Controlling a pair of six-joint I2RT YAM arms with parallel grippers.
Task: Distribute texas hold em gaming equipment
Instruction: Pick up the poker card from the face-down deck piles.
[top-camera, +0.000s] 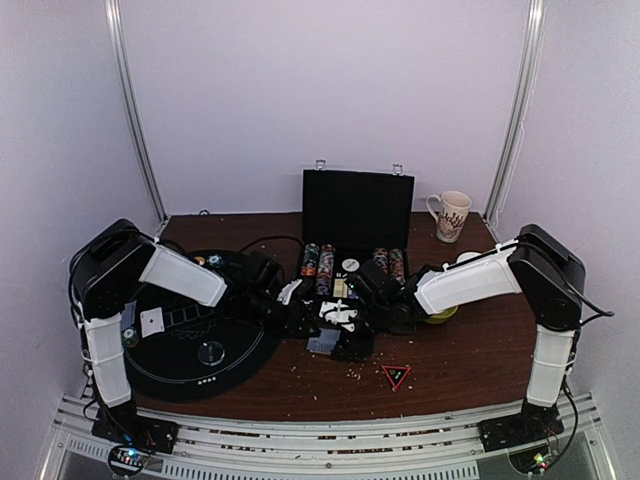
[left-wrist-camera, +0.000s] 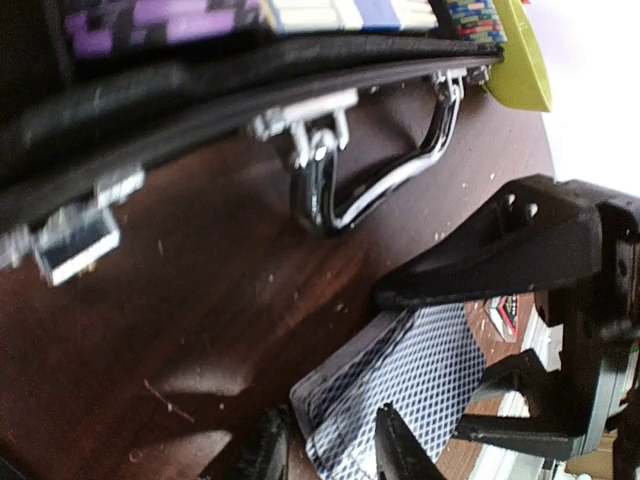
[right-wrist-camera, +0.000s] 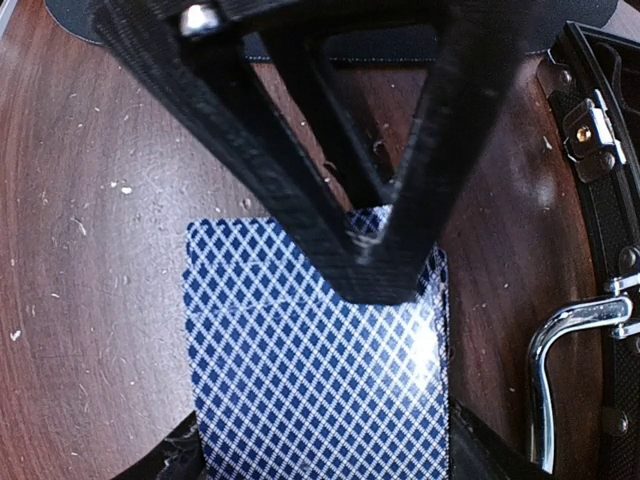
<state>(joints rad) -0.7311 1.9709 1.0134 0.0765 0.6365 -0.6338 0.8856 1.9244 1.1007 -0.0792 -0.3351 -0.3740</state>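
Note:
The blue diamond-backed deck of cards (right-wrist-camera: 300, 380) lies low over the brown table in front of the open chip case (top-camera: 357, 205). My right gripper (right-wrist-camera: 325, 462) is shut on the deck, one jaw on each long side. My left gripper (left-wrist-camera: 330, 440) stands open astride the deck's (left-wrist-camera: 430, 370) far corner, one finger (left-wrist-camera: 400, 445) resting on the top card, the other beside the edge. In the top view both grippers, left (top-camera: 318, 318) and right (top-camera: 352, 335), meet over the deck (top-camera: 325, 344). Rows of poker chips (top-camera: 318, 262) fill the case.
A black round mat (top-camera: 240, 350) at the left carries one card (top-camera: 151, 320), a clear disc (top-camera: 211, 351) and small discs (top-camera: 213, 262). A red-edged triangle (top-camera: 396, 376) lies near the front. The mug (top-camera: 450, 215) stands back right; the yellow-green bowl (top-camera: 442, 314) sits under the right arm. The case's chrome handle (right-wrist-camera: 560, 350) is close by.

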